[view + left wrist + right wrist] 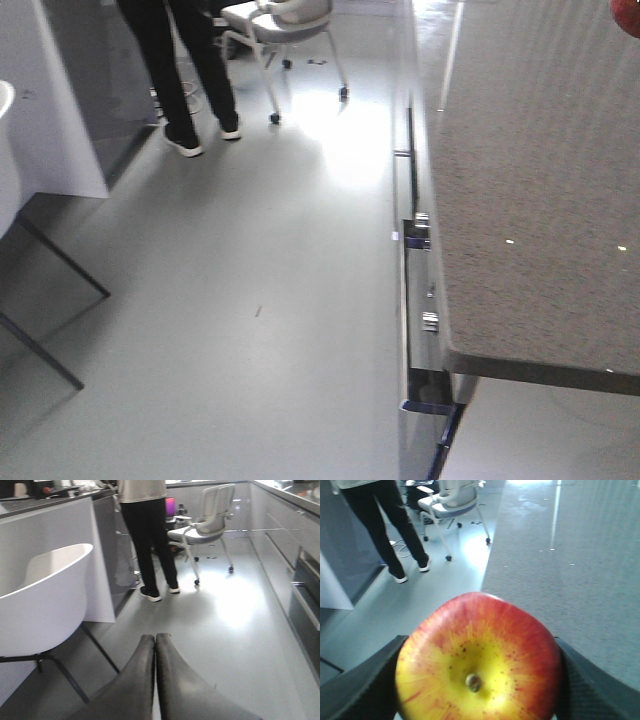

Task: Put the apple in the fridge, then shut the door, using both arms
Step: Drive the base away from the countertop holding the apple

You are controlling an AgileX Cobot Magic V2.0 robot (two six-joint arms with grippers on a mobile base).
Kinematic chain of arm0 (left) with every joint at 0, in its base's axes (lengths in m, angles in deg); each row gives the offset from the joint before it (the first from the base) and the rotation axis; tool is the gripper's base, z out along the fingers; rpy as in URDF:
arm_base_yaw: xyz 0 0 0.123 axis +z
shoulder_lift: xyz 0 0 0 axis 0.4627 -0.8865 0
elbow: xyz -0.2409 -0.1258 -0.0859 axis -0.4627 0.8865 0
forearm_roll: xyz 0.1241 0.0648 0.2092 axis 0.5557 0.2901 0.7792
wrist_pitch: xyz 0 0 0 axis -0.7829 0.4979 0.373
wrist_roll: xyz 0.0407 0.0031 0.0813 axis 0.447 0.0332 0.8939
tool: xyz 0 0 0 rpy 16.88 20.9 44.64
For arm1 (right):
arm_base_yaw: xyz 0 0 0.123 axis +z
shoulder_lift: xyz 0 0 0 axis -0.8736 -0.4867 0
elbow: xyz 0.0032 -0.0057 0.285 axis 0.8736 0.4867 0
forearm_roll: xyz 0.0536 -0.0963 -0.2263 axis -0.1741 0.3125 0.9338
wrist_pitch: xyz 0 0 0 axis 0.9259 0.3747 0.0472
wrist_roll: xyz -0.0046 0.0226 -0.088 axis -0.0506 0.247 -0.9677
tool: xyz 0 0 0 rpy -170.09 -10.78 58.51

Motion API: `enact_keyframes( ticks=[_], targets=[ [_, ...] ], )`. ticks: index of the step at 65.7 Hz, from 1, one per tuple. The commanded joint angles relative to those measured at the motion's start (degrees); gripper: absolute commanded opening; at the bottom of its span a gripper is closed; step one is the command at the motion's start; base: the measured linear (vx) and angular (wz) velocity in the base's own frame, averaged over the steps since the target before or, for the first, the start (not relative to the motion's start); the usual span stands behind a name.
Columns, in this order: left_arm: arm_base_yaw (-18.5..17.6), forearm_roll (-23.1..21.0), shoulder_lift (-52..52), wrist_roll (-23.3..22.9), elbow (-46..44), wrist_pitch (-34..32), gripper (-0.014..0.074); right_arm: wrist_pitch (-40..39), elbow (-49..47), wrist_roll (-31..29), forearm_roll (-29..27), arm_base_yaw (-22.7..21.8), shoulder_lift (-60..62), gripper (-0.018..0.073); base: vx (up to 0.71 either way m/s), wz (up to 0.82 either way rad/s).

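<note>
The apple (479,662) fills the bottom of the right wrist view, red with a yellow patch around its stem, which faces the camera. My right gripper (480,641) is shut on it, one dark finger (365,685) on each side, and it hangs over the edge of a speckled grey counter (560,555). In the front view only a red sliver of the apple (629,14) shows at the top right corner. My left gripper (155,638) is shut with nothing in it, held above the floor. The fridge and its door are out of view.
The counter (540,200) runs along the right, with handled drawers (415,240) below it. A person in black trousers (185,70) stands ahead beside a wheeled office chair (290,30). A white shell chair (45,595) and a grey-sided counter (107,550) are on the left.
</note>
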Motion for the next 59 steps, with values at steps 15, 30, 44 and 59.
enact_keyframes(
  ticks=[15, 30, 44, 59],
  targets=[
    [-0.29, -0.5, 0.84, 0.03, -0.96, -3.86, -0.0006, -4.61, -1.86, -0.64, 0.1, -0.1, 1.6, 0.0196, -0.02, 0.41],
    [-0.29, -0.5, 0.84, 0.03, -0.96, -3.86, -0.0006, -4.61, -1.86, -0.64, 0.1, -0.1, 1.6, 0.0196, -0.01, 0.41],
    [-0.29, -0.5, 0.84, 0.03, -0.96, -3.86, -0.0006, -4.61, -1.86, -0.64, 0.1, -0.1, 1.6, 0.0196, -0.02, 0.43],
    [-0.29, -0.5, 0.84, 0.03, -0.96, -3.86, -0.0006, -4.61, -1.86, -0.64, 0.1, -0.1, 1.6, 0.0196, -0.02, 0.47]
  ],
)
